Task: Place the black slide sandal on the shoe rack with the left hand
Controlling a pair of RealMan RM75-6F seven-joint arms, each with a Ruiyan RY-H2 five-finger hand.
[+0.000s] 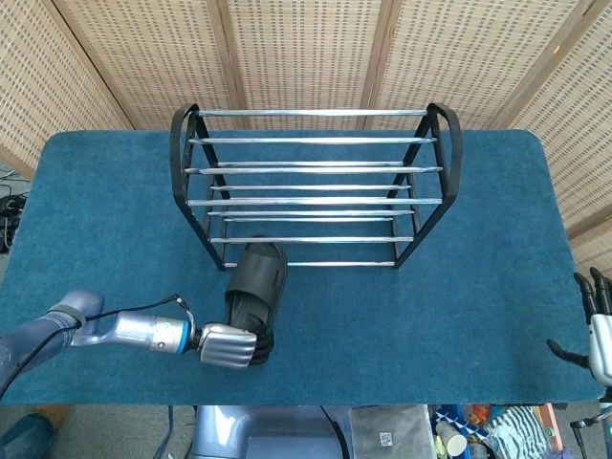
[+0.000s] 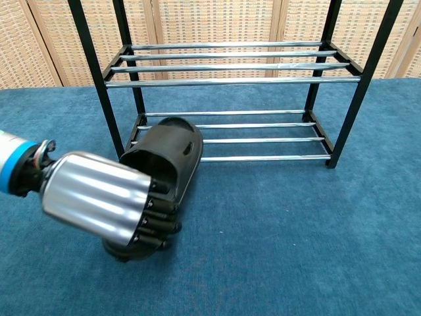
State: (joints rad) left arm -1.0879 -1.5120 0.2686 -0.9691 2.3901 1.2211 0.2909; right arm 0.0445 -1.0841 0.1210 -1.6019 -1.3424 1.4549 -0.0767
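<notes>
The black slide sandal [image 1: 256, 283] is held by its heel in my left hand [image 1: 228, 345], toe pointing at the shoe rack [image 1: 311, 186]. In the chest view the sandal [image 2: 168, 158] hangs off the carpet with its toe at the front bar of the rack's [image 2: 230, 82] lower shelf, left part. My left hand [image 2: 99, 196] grips the rear of the sole, silver back facing the camera. My right hand [image 1: 593, 330] shows at the right edge of the head view, off the table, fingers spread, holding nothing.
The rack stands at the middle back of the blue carpeted table [image 1: 497, 239], with black end frames and chrome bars on several tiers. A woven screen [image 1: 306, 48] stands behind. Clutter lies on the floor below the table's front edge [image 1: 459, 435].
</notes>
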